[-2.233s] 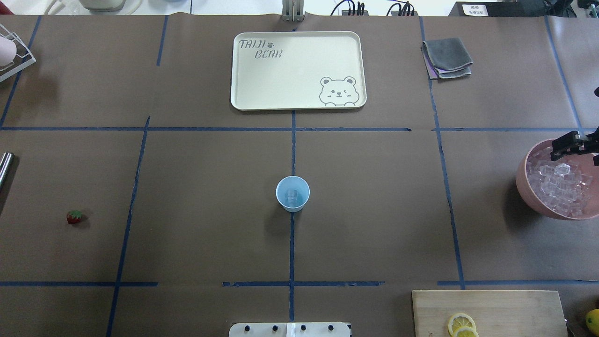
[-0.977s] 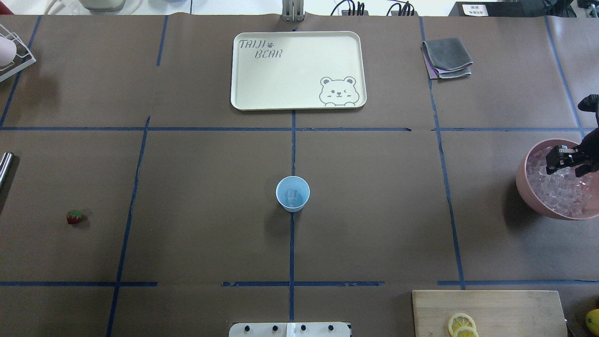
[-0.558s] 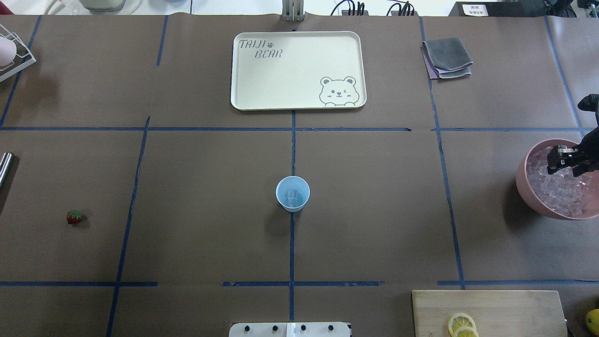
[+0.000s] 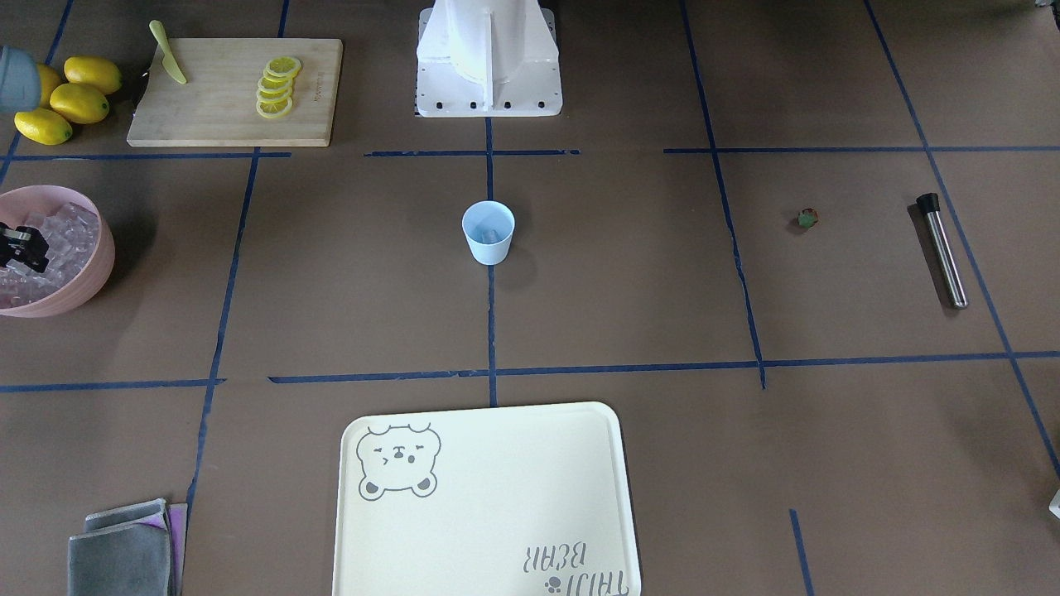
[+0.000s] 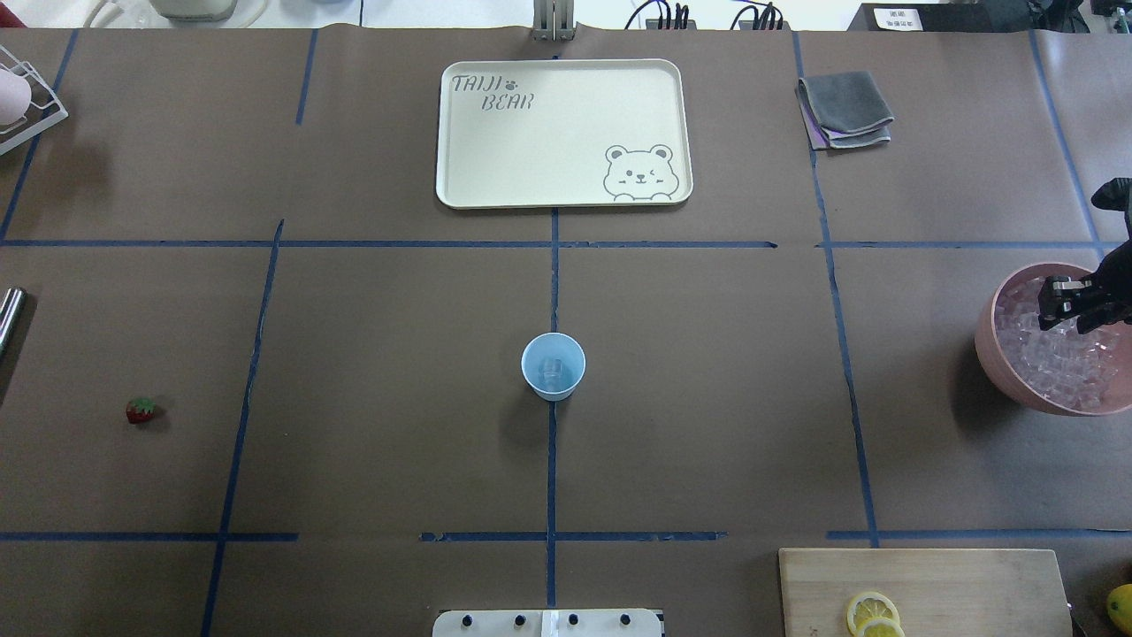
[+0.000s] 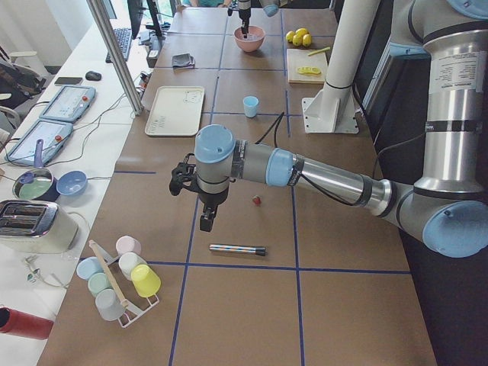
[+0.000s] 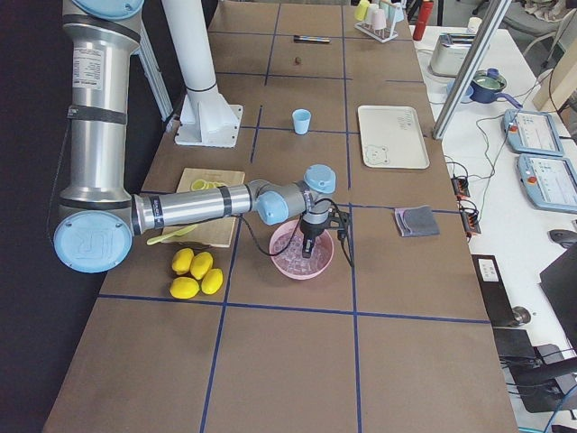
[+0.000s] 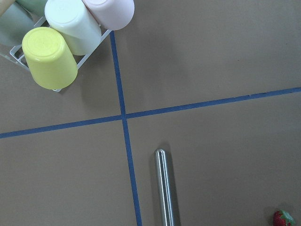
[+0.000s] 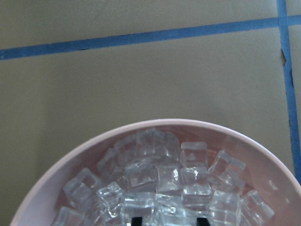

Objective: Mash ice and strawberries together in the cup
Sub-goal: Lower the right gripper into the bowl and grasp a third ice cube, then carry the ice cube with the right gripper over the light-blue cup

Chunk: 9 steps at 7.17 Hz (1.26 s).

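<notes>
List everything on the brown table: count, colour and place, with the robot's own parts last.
light-blue plastic cup: one, table centre, ice inside
clear ice cubes: many, piled in the bowl
round pink bowl: one, robot's right table edge
small red strawberry: one, robot's left side
cream bear-print tray: one, far centre
folded grey cloths: stack, right of tray
wooden cutting board: one, near robot's right
yellow lemon slices: several, on the board
yellow-green knife: one, on the board
whole yellow lemons: four, beside the board
steel muddler rod: one, black end, robot's left
wire rack of pastel cups: one, far left end
left gripper: black, near the rod, open or shut unclear
right gripper: black, open, over the ice
</notes>
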{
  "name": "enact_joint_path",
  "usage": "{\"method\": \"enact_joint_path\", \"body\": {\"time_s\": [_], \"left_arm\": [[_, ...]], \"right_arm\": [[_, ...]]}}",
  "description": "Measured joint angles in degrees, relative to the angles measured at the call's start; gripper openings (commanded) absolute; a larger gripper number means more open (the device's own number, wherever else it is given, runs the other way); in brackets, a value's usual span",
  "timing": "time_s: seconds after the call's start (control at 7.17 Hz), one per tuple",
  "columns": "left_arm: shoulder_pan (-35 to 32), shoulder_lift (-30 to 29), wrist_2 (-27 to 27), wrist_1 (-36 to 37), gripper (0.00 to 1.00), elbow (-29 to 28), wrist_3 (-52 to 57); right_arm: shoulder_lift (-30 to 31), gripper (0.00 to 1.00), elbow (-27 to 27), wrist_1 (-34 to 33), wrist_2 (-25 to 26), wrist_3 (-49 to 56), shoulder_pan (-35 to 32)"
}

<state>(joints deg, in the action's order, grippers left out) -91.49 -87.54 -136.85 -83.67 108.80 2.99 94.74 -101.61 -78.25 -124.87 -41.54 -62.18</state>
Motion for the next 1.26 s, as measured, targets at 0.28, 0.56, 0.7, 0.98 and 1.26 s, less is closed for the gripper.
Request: {"method": "enact_joint_path", "body": {"time_s": [0.28, 0.56, 0.7, 0.98, 1.26], "left_arm": [[0.00, 0.00, 0.06, 0.00, 1.00, 0.01, 0.00], [0.00, 0.00, 0.08, 0.00, 1.00, 0.01, 0.00], [0.00, 0.00, 0.09, 0.02, 1.00, 0.01, 0.00], [0.00, 0.02, 0.09, 0.10, 1.00, 0.00, 0.00], [0.00, 0.19, 0.09, 0.17, 1.00, -0.09, 0.00]], "right_arm": [[-1.03, 0.00, -0.39, -0.01, -0.37, 0.29, -0.76], [-1.21, 0.00, -3.38, -0.82, -0.65, 0.35, -2.83], [-1.38, 0.00, -6.85, -2.62, -0.66, 0.26, -3.47], [-7.04, 0.00, -12.15, -10.69, -0.52, -0.30, -2.94], [-16.08, 0.00, -13.30, -17.58, 0.02, -2.88, 2.23]]}}
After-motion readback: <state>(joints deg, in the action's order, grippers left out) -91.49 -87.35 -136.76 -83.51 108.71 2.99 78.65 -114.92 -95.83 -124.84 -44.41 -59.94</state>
